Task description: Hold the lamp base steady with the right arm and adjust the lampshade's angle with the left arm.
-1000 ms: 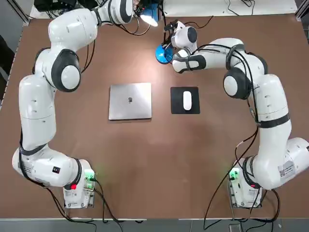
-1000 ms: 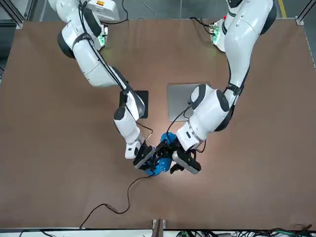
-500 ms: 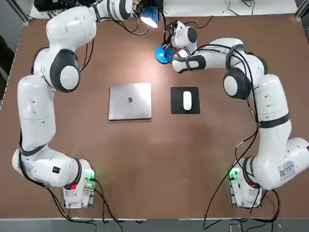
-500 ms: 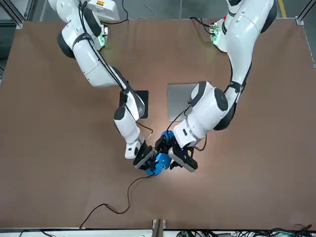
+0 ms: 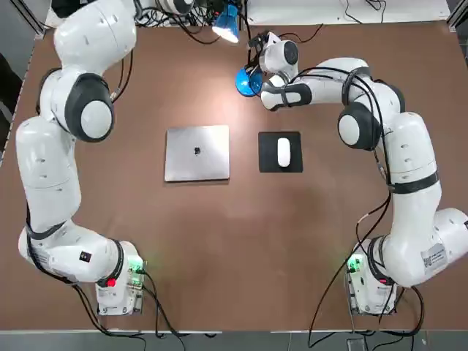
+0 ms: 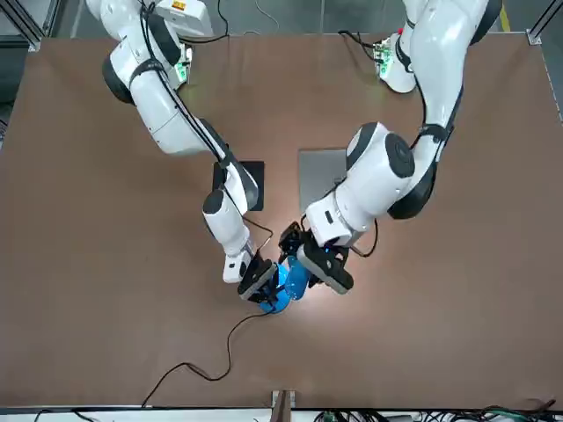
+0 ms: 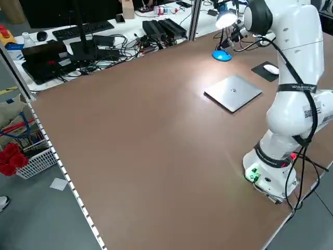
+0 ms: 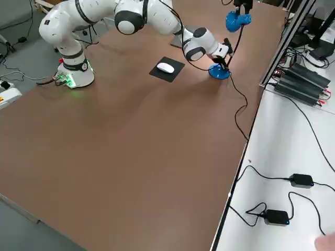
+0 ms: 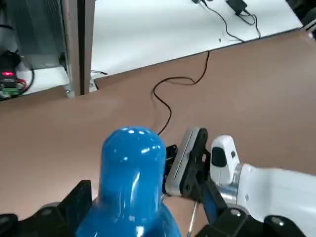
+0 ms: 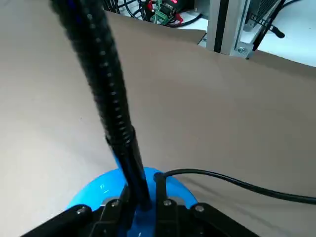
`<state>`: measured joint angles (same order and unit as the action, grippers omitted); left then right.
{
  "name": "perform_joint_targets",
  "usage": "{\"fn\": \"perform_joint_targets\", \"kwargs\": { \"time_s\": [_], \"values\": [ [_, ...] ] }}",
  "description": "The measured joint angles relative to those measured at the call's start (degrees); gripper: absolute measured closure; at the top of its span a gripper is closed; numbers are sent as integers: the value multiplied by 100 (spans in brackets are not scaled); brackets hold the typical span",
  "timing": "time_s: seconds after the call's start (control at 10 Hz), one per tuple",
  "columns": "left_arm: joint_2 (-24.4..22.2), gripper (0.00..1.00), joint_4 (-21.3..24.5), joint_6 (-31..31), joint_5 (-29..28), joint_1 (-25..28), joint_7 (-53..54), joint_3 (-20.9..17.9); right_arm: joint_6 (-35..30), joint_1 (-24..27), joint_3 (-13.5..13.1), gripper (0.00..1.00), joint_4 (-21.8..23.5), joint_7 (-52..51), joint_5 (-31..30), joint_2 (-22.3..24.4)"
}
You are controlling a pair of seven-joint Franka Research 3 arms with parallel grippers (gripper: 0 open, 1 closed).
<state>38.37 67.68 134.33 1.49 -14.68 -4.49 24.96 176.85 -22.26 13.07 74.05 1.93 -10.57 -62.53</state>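
— Left wrist view: left gripper (image 9: 131,224) clamped on the blue lampshade (image 9: 132,168), fingers (image 9: 74,202) on either flank. Right gripper (image 10: 140,207) closed around the black gooseneck (image 10: 106,89) right where it meets the lamp base (image 10: 94,195).

— And relative to the white mouse (image 5: 283,151)?

— Lamp base (image 5: 246,80) beyond the mouse, slightly toward the laptop (image 5: 197,152) side; lampshade (image 5: 227,22) farther still, near the table's far edge.

— Best way to tilt it?

— Probably rotate the wrist slowly, following the neck's bend. Avoid tugging upward, or the base may lift. Keep clear of the power cord (image 10: 232,185) beside the base.
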Motion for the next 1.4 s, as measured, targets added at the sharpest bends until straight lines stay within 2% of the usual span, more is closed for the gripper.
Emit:
{"fn": "perform_joint_targets", "kwargs": {
  "time_s": [0.2, 0.5, 0.9, 1.2, 1.4],
  "values": [
    [-501, 0, -30, -874, -98, 167, 161, -32, 1, -1, -11, 75, -1, 0, 0, 0],
    [-1311, 0, -35, -2891, -102, 908, 307, -37, 2, -1, -71, 58, -20, 2, 0, -10],
    [-2046, 0, -37, -4957, -100, 1922, 274, -58, -25, -3, -70, 58, -41, 5, 0, -12],
    [-2608, 3, 8, -5769, -97, 2765, 303, -63, -85, -11, -65, 58, -76, 108, 0, -13],
    [-2707, 6, 215, -5749, -97, 3071, 320, -63, -87, -25, -64, 56, -95, 144, 0, -14]
  ]
}}
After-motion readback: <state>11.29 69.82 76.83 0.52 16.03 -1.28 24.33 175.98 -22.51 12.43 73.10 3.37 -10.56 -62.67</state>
